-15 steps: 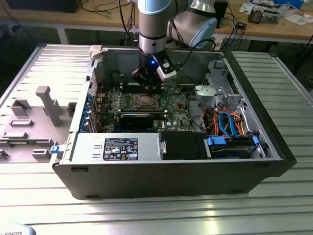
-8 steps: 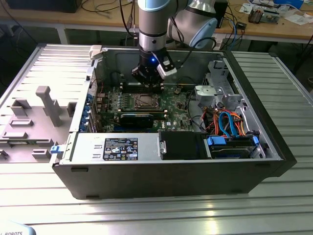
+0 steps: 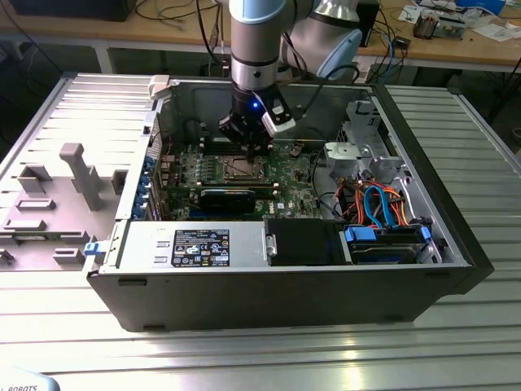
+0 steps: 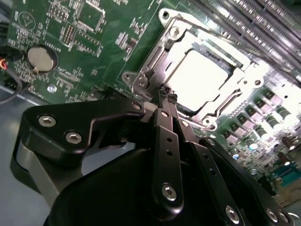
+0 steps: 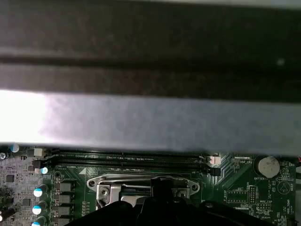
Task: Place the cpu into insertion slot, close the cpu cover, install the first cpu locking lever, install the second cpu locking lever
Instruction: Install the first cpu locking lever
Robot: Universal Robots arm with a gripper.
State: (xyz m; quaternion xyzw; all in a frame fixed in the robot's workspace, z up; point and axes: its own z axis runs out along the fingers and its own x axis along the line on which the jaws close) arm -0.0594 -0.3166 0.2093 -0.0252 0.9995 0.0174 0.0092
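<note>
Hovering low over the socket, the gripper (image 4: pixel 167 94) has its fingers pressed together, nothing pinched between them, with the closed tip at the near edge of the cover (image 4: pixel 157 61), close to its corner; whether it touches the metal I cannot tell. The cpu (image 4: pixel 200 77) already lies in the slot (image 4: pixel 235 101), its bright top showing through the cover's cut-out, and the cover appears to lie flat over it. So placing the chip looks done and the cover looks closed or all but closed; the work in hand seems to be the last press on the cover or the first locking lever, though I cannot make out a lever for certain. From the exterior view, the gripper (image 3: pixel 256 147) stands upright over the socket on the board (image 3: pixel 293 175) inside the open case (image 3: pixel 269 301). Any push here calls for a small, steady, well-aimed stroke, since the tip is narrow and could slip off the thin frame onto the board.
</note>
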